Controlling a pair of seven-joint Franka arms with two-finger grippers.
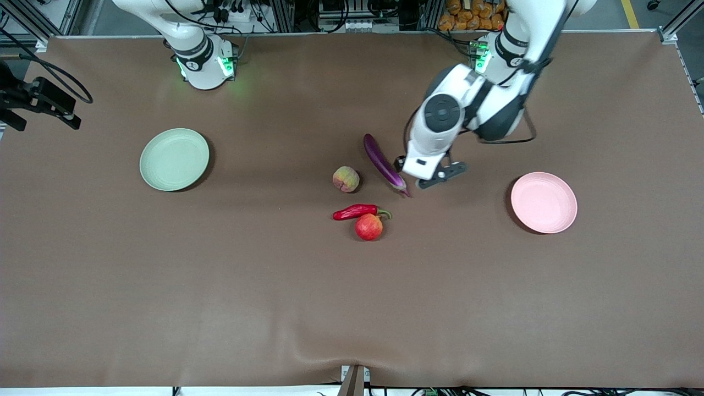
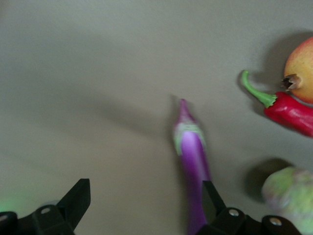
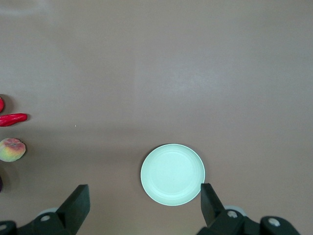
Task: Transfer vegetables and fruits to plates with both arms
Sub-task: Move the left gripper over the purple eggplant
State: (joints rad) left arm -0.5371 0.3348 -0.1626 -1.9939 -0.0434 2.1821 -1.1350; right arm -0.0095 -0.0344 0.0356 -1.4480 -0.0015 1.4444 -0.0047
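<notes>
The purple eggplant (image 1: 383, 163) lies mid-table, with the peach (image 1: 346, 179) beside it. The red chili (image 1: 356, 211) and the red pomegranate-like fruit (image 1: 368, 226) touch each other, nearer the front camera. My left gripper (image 1: 426, 179) is open and empty, low over the cloth beside the eggplant's stem end. In the left wrist view (image 2: 144, 188) the eggplant (image 2: 194, 166) runs just inside one finger. My right gripper (image 3: 144, 188) is open and empty, high over the pale green plate (image 3: 172, 174) (image 1: 174, 159). It is at the far left edge of the front view. The pale pink plate (image 1: 544, 202) is empty.
A brown cloth (image 1: 352, 308) covers the table. My black right gripper (image 1: 38, 99) juts over the table edge at the right arm's end. The left wrist view also shows the chili (image 2: 288, 111), the red fruit (image 2: 303, 71) and the peach (image 2: 289, 196).
</notes>
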